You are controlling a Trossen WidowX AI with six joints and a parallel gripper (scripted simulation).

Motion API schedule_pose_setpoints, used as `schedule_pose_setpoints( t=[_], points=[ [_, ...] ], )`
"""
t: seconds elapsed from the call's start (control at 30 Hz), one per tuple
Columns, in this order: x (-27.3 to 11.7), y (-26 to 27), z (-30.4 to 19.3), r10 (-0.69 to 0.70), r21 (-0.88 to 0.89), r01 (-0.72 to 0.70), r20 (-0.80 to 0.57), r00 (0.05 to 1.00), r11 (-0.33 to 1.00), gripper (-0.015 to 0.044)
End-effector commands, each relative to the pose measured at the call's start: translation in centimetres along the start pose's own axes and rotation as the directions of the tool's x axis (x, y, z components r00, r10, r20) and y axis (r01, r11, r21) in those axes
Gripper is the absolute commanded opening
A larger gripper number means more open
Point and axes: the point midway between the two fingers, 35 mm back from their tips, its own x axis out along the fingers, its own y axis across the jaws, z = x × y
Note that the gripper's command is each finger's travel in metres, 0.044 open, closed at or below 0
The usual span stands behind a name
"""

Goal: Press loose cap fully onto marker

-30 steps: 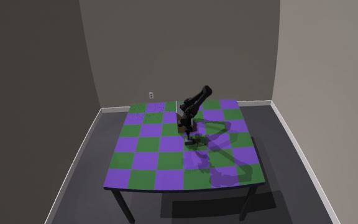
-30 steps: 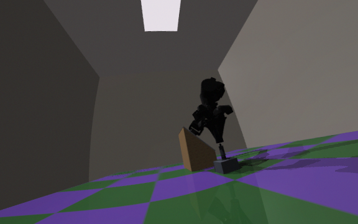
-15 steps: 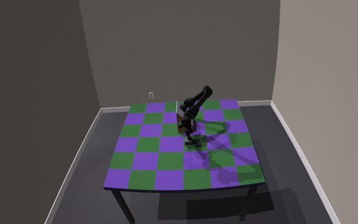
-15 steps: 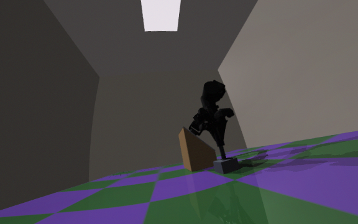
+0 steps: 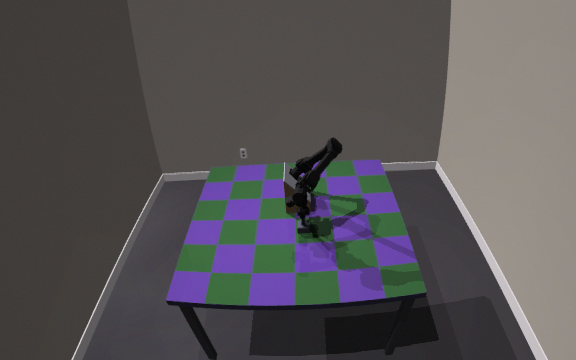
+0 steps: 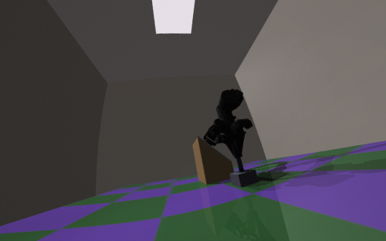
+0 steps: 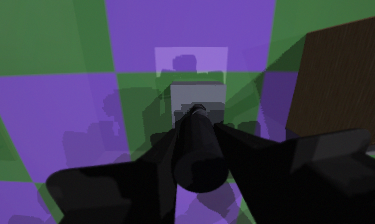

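My gripper (image 5: 302, 214) (image 6: 238, 156) (image 7: 197, 131) points down and is shut on the dark cap (image 7: 200, 167), which stands between the fingers in the wrist view. The fingers hide the cap in the top and exterior views. The dark marker (image 6: 240, 165) stands upright in the grey holder block (image 5: 304, 229) (image 6: 243, 179) (image 7: 198, 95). The cap is over the marker's top and in line with it in the wrist view; the fingertips are right at the marker's upper part in the exterior view. How far the marker is inside the cap is hidden.
A wooden wedge-shaped block (image 6: 214, 165) (image 7: 343, 80) with a slanted top stands close beside the holder block, under and beside the arm. The table (image 5: 228, 260) has a green and purple checkered top. The arm's shadows fall on it.
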Motion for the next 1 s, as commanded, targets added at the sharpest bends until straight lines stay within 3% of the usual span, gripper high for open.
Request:
schedule_pose_setpoints(
  t=[0.0,0.97],
  points=[
    [3.0,-0.7,-0.3,-0.050,-0.020,0.050,-0.014,0.999,0.999,0.0000],
    [6.3,-1.0,-0.2,-0.050,-0.019,0.050,-0.015,0.999,0.999,0.0000]
  ],
)
